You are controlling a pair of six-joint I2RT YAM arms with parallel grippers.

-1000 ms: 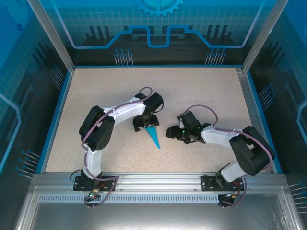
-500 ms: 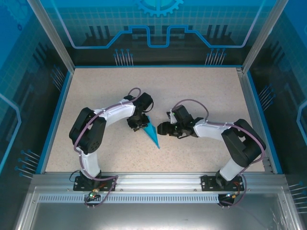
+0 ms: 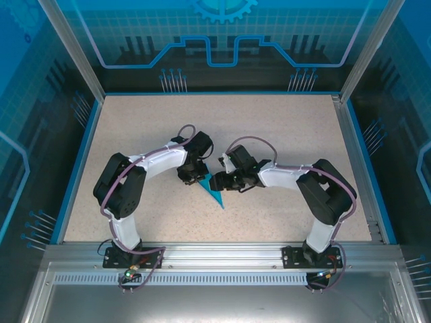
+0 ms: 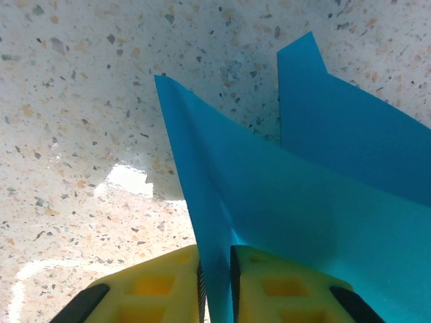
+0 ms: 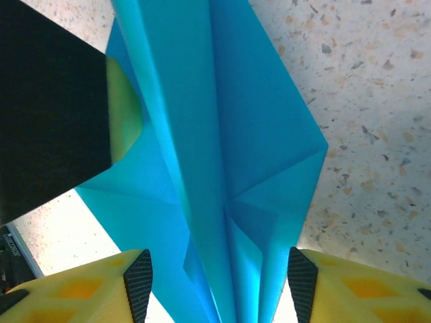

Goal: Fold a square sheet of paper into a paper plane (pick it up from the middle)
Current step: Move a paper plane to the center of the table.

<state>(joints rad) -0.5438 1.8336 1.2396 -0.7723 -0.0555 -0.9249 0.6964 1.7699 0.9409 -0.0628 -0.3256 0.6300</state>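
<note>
The square sheet of paper is folded into a narrow cyan-blue paper plane (image 3: 215, 195) near the table's middle, its sharp point toward the near edge. In the left wrist view, my left gripper (image 4: 215, 286) is shut on the upright centre fold of the plane (image 4: 303, 202), whose wings spread out to the right. From the top, the left gripper (image 3: 196, 176) sits at the plane's wide end. My right gripper (image 3: 217, 182) meets it from the right. In the right wrist view the right gripper (image 5: 220, 289) is open, its pads astride the plane (image 5: 202, 134) without pressing it.
The speckled table (image 3: 283, 128) is ringed by a blue rim and transparent walls. The left gripper's body (image 5: 47, 114) stands close on the left in the right wrist view. Both arms crowd the table's middle.
My left gripper has closed on the plane's centre fold. The right arm has swung left until its open jaws straddle the plane. The left arm drew slightly left.
</note>
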